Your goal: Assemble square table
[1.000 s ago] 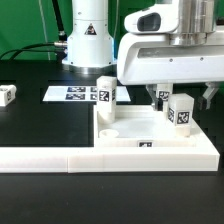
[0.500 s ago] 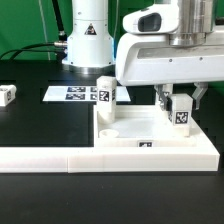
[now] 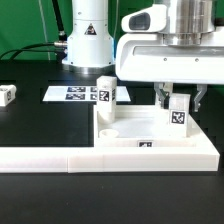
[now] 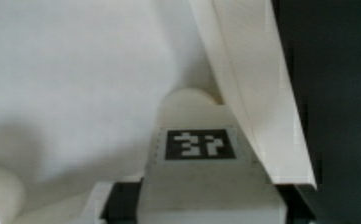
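The square table's white slab lies behind the front barrier, with a round socket at its near left corner. My gripper is shut on a white tagged leg that stands upright at the slab's right side. In the wrist view the same leg fills the gap between both dark fingers, close to the slab's raised rim. A second leg stands upright at the slab's far left corner. A third leg lies on the black table at the exterior view's far left.
The long white L-shaped barrier runs along the front, and the slab's front edge carries a small tag. The marker board lies flat behind the slab, in front of the arm's white base.
The fingers stood apart around the leg a second ago and have closed onto it. Over the last half second the hand and leg have turned.
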### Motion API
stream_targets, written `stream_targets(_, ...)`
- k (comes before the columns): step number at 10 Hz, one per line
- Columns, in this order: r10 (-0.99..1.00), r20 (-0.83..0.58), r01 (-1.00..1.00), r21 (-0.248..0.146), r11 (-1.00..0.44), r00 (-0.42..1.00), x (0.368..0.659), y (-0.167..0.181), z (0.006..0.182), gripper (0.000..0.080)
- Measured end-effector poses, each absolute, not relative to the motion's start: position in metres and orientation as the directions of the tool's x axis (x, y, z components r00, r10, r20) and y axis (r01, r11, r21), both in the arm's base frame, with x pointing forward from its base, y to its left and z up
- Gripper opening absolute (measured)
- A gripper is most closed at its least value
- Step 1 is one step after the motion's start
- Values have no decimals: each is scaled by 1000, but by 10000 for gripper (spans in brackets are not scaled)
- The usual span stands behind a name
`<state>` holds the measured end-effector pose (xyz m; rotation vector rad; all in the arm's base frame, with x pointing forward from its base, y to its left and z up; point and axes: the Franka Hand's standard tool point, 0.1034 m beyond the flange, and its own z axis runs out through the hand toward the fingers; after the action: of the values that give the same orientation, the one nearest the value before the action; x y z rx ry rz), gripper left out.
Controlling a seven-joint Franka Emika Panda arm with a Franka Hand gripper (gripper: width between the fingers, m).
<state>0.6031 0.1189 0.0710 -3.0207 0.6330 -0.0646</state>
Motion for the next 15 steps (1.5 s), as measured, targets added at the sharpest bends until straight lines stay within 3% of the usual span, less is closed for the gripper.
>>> stream_targets(4, -787, -2, -786, -67, -615, 617, 602, 121, 71, 291)
stream_targets(8, -924, -30, -923, -68, -379, 382, 602, 120, 71, 296)
stream_targets(9, -922, -30, -921, -68, -383, 386, 602, 121, 71, 296)
stream_targets(10, -918, -29, -917, -68, -394, 396, 602, 121, 71, 505)
stream_targets(11, -893, -29, -892, -61, -448, 450, 602, 122, 71, 505)
stream_targets(12, -869, -28, -868, -60, -492, 495, 602, 122, 72, 618)
stream_targets(15, -714, -11, -713, -66, -698, 700, 601, 121, 71, 648)
